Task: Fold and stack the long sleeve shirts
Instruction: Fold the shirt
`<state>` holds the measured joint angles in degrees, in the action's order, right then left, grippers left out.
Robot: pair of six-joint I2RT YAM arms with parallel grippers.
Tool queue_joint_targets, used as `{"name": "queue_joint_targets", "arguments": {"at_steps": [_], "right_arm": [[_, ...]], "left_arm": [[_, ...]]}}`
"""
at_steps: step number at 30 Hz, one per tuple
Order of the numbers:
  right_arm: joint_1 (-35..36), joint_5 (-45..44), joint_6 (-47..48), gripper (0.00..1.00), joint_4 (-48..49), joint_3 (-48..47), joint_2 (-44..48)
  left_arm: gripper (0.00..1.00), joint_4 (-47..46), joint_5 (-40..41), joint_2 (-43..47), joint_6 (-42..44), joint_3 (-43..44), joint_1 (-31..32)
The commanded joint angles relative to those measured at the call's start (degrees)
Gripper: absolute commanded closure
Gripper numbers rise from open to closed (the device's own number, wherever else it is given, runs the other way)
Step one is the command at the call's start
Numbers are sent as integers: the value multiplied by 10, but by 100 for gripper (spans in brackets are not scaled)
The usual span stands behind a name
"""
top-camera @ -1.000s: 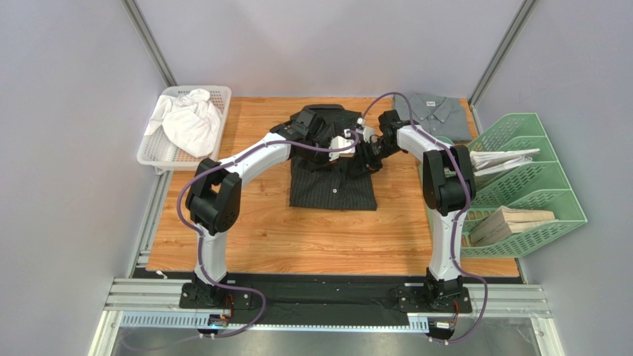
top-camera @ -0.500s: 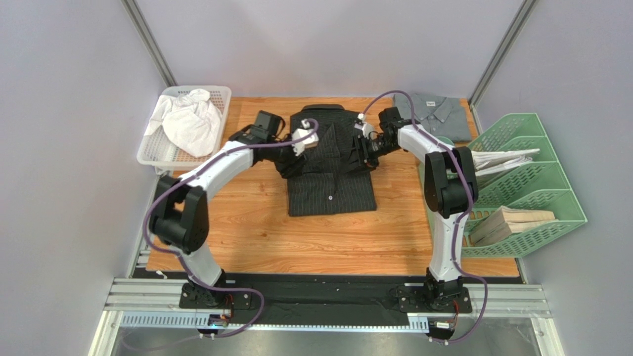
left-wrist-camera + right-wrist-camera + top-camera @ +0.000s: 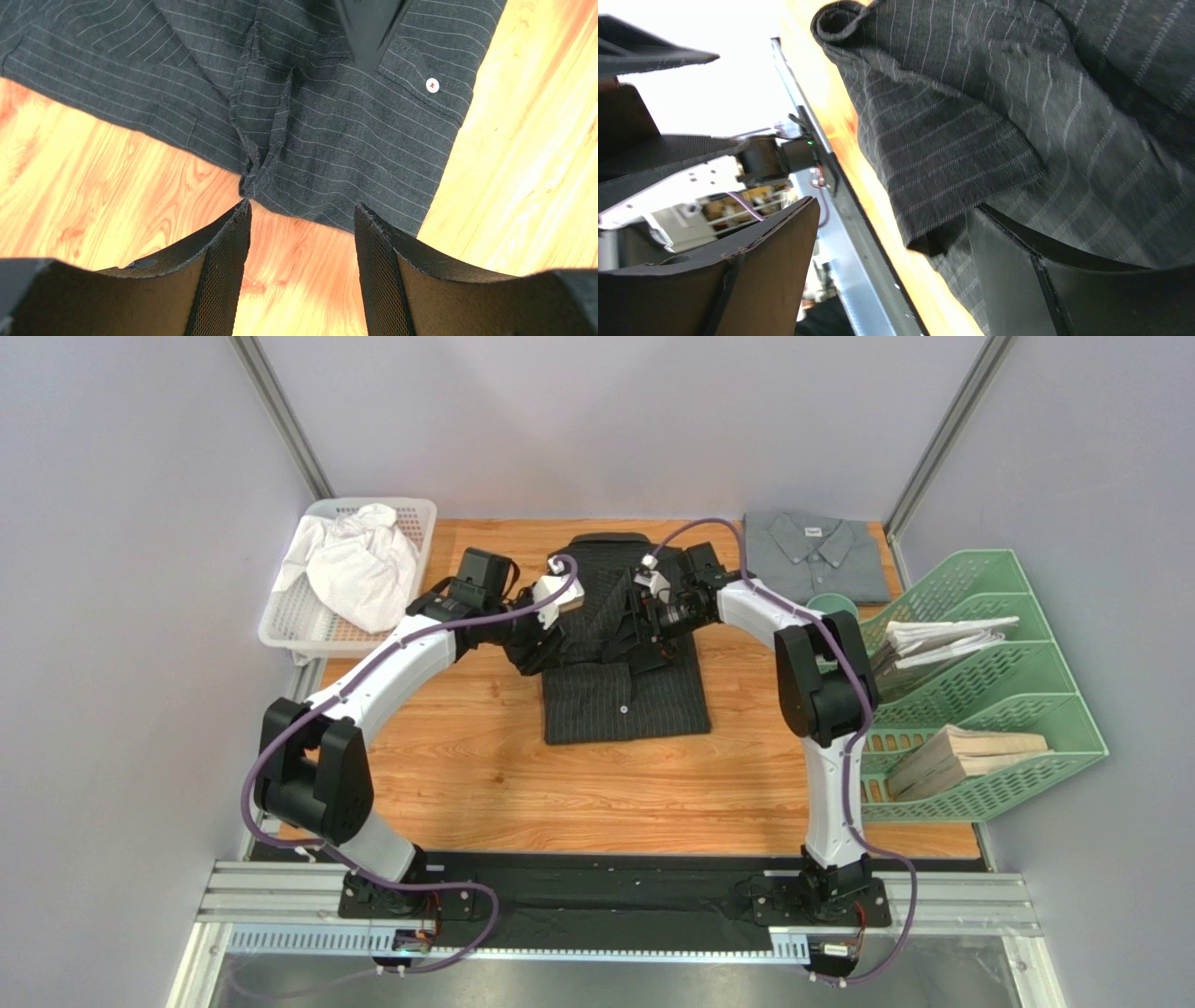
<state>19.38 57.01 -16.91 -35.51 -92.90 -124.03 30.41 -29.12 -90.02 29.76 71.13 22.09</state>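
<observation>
The black pinstriped long sleeve shirt lies in the middle of the table, its upper part bunched with the sleeves folded in. The plain grey shirt lies folded at the back right. My left gripper hovers at the black shirt's left edge; in the left wrist view it is open over bare wood, just short of a sleeve cuff. My right gripper is above the shirt's upper right. In the right wrist view it is wide open, with striped cloth draped beside one finger.
A white basket holding crumpled white cloth stands at the back left. Green file racks with papers and wooden pieces line the right edge. Bare wood stretches in front of the black shirt.
The left arm has pulled back leftward from the shirt's middle and its gripper has opened. The right gripper has opened wider and shifted left over the shirt, whose cloth has dropped.
</observation>
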Motion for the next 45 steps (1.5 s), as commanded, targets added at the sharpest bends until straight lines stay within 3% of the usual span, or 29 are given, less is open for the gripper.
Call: {"name": "queue_joint_targets", "arguments": {"at_steps": [1,4,6,8,10,13,22,27,35,45], "right_arm": [[11,38,-99,18,82,-10,-32],[9,32,-94,26,94,-40,-43],[10,25,-74,38,92,-54,-29],[9,10,-35,57,95,-37,6],[10,-14,-6,68,99,-19,34],[9,-64,53,100,102,26,82],[9,-158,106,100,93,67,86],[9,-175,94,100,93,56,65],[8,-183,88,100,96,61,58],[8,-187,90,100,92,64,60]], "left_arm": [[38,-4,0,10,-27,1,-10],[38,0,-2,8,-44,1,-21],[38,6,-5,6,-53,4,-32],[38,10,-13,0,-57,9,-40],[39,13,-14,-3,-56,15,-41],[40,14,-11,-20,-63,32,-42],[48,56,-23,-164,-82,171,-41],[45,112,-22,-229,-48,234,-40],[39,136,-88,-204,2,190,-41],[35,95,-156,-162,-57,162,-54]]}}
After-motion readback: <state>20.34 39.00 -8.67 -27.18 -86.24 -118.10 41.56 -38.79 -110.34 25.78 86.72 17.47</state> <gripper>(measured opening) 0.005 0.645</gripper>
